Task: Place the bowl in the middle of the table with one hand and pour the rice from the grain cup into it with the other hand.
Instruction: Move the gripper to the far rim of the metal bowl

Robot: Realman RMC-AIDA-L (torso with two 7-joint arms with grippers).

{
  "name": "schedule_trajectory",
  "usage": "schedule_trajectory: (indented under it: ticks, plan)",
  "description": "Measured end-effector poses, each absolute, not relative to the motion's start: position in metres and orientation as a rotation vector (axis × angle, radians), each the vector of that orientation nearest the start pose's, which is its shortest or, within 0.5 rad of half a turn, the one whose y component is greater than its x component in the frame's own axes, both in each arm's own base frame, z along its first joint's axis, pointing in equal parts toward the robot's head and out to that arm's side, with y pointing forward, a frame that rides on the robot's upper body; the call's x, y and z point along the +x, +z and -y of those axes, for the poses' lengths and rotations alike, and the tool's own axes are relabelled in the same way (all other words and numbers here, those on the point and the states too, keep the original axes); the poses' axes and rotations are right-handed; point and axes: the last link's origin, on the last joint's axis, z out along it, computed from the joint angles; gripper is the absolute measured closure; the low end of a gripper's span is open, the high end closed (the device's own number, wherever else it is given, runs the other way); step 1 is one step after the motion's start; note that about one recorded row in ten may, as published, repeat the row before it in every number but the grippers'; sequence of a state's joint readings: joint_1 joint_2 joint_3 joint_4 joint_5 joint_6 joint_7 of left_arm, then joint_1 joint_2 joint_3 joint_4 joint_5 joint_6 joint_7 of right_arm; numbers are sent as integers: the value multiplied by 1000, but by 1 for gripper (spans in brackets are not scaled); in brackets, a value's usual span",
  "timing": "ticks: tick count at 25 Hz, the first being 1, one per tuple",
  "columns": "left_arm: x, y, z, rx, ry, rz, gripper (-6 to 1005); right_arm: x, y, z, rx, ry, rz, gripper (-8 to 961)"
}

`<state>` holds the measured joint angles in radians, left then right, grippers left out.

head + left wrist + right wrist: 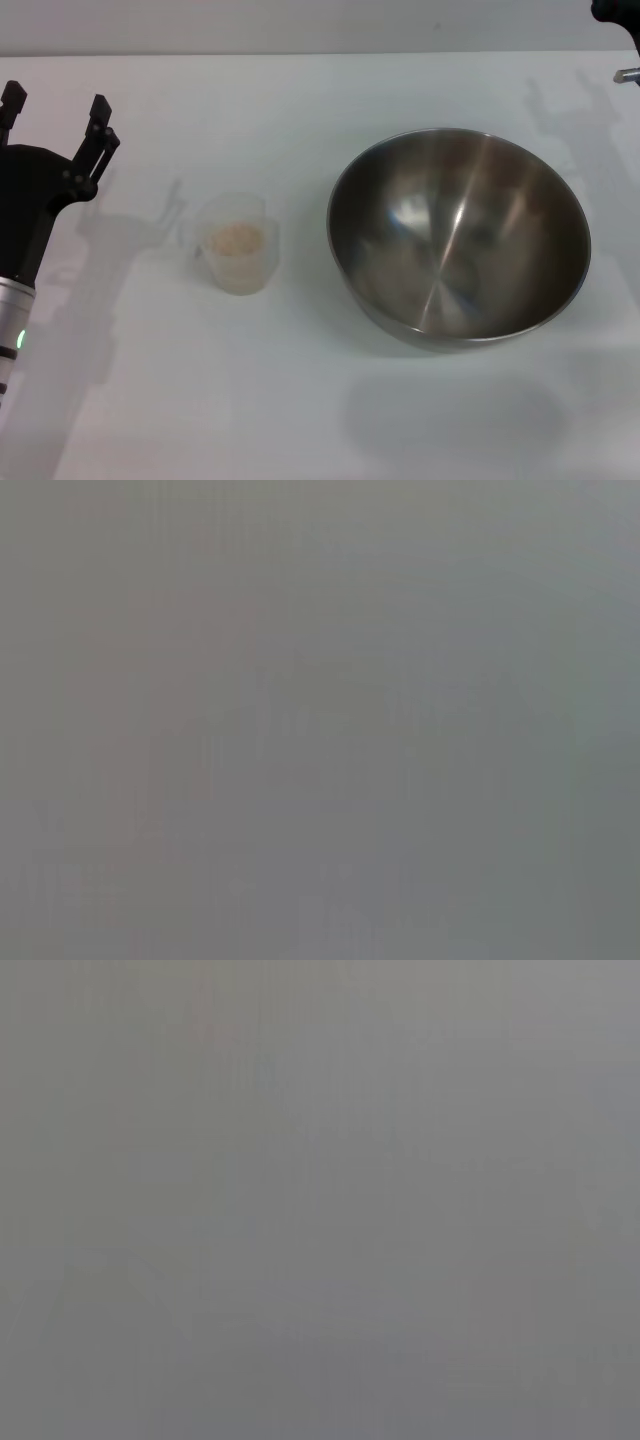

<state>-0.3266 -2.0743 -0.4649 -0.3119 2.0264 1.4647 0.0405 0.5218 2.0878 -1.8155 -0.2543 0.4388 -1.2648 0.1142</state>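
Observation:
In the head view a large shiny steel bowl (459, 238) sits on the white table (300, 400), right of centre, and holds nothing. The small clear grain cup (237, 243) stands upright to its left, with beige rice (235, 238) inside. My left gripper (55, 108) hovers at the far left edge, well left of the cup, its two black fingers spread open around nothing. Only a black corner of my right arm (618, 12) shows at the top right, and its fingers are out of view. Both wrist views show plain grey.
The back edge of the table (300, 54) runs across the top of the head view. Bare white tabletop lies in front of the cup and bowl and between them.

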Motion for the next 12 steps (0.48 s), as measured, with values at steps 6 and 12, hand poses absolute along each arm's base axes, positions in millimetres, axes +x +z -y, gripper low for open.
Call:
schedule_trajectory:
  ticks: [6,12]
  plan:
    - [-295,-27,-278,-1586,-856,321,142,260,21,-370,-1487,938,-257,252]
    - [-293,-30,-277,-1585,-865,329,144,259,27,-366,-1468,888,-153,252]
